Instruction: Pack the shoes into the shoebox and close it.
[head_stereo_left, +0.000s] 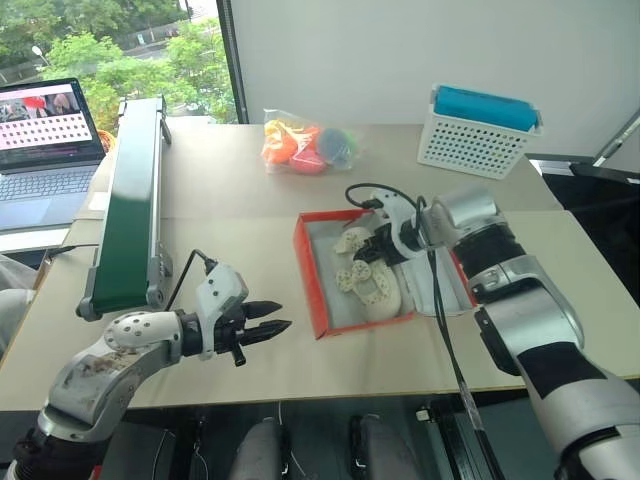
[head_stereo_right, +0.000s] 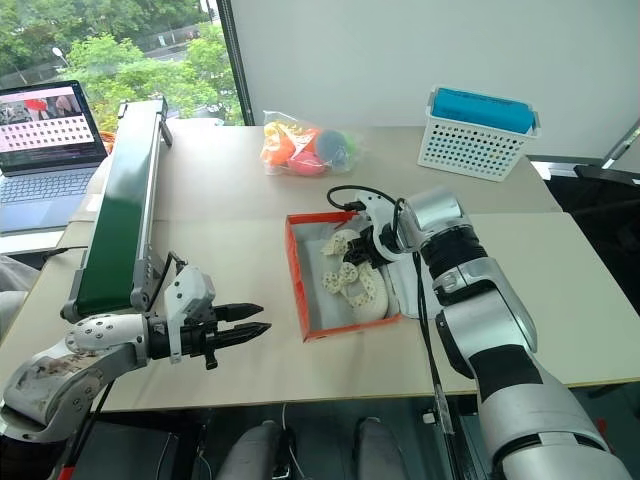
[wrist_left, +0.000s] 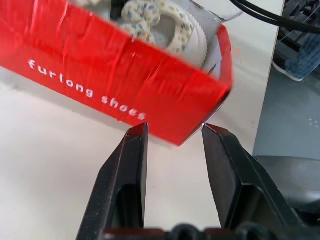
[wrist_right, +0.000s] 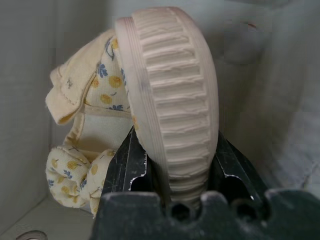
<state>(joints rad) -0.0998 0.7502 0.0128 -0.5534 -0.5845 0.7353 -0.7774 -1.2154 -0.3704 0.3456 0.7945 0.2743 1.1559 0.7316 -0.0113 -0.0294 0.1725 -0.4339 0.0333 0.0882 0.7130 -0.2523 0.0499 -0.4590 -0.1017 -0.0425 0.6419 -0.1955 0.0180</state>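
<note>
R gripper (head_stereo_right: 368, 250) is clamping one shoe (wrist_right: 170, 110) by its sole inside the shoebox (head_stereo_right: 296, 275), toe hanging down. L gripper (head_stereo_right: 245, 326) is hovering part-open, empty, just outside the box's near corner.

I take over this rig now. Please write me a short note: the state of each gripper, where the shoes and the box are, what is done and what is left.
Right gripper: shut on one shoe, held by its sole inside the open shoebox.
Left gripper: open, empty, above the table, pointing at the box's near corner.
Other shoe: not in sight.
Done: one shoe is in the box, still held.
Left: set down and release the held shoe, pack the other, then close the lid.
</note>
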